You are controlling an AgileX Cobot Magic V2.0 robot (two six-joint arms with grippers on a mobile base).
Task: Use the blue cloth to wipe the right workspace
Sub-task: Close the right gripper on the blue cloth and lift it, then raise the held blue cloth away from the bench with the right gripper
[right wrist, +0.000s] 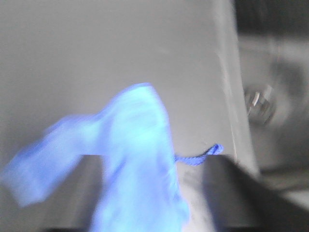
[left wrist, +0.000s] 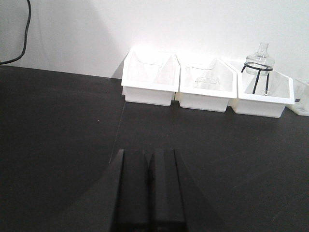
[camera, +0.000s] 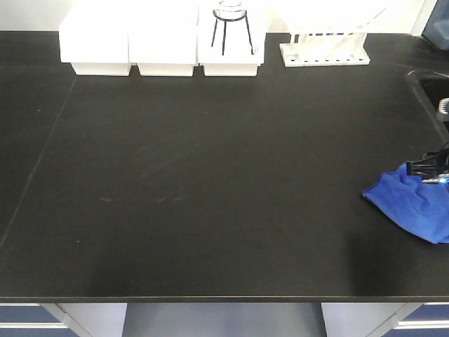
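The blue cloth (camera: 410, 200) lies crumpled at the right edge of a black benchtop (camera: 210, 175), close to the sink. My right gripper (camera: 429, 172) is right over its far side. The right wrist view is blurred. In it the blue cloth (right wrist: 140, 145) bunches between the two spread fingers of my right gripper (right wrist: 154, 157), bare surface shows beside the right finger, and the thin loop (right wrist: 203, 155) sticks out to the right. My left gripper (left wrist: 150, 152) is shut and empty above the bench. The right workspace is in view.
Three white bins (camera: 165, 38) line the back edge, one holding a glass flask on a black wire stand (camera: 231, 21). A white tube rack (camera: 326, 49) stands to their right. A sink (camera: 435, 88) is set into the far right of the bench.
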